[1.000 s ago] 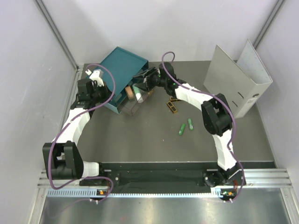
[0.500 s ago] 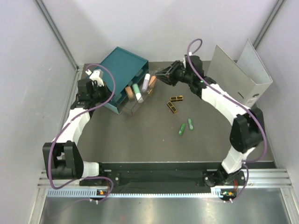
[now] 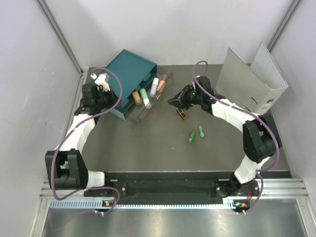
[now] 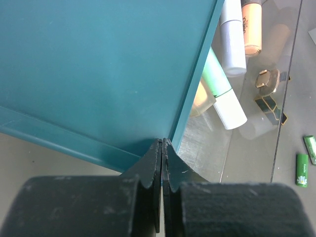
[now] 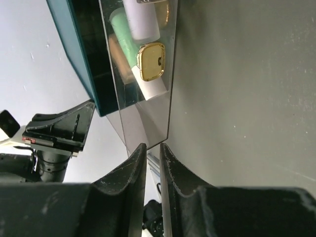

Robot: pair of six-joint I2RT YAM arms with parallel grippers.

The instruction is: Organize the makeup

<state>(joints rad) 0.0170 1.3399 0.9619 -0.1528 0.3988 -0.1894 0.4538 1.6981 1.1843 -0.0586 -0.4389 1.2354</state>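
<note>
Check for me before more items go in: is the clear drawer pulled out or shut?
Pulled out. The clear drawer juts past the teal box, with tubes lying exposed in it.

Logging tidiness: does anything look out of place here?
Two green tubes and two black-and-gold cases lie loose on the table, apart from the teal drawer box, whose open clear drawer holds the other tubes.

Bright, even light on the top view, bouncing soft off the white walls, with only faint shadows under the arms on the grey bench [image 3: 148,148]. On the left wrist view, the left claw [image 4: 162,144] is dark and blurred against the lens, and pale reflections smear the clear drawer [image 4: 247,133]. On the right wrist view, the right claw [image 5: 153,147] is soft too, and the gold cap [image 5: 150,60] glints sharply.
</note>
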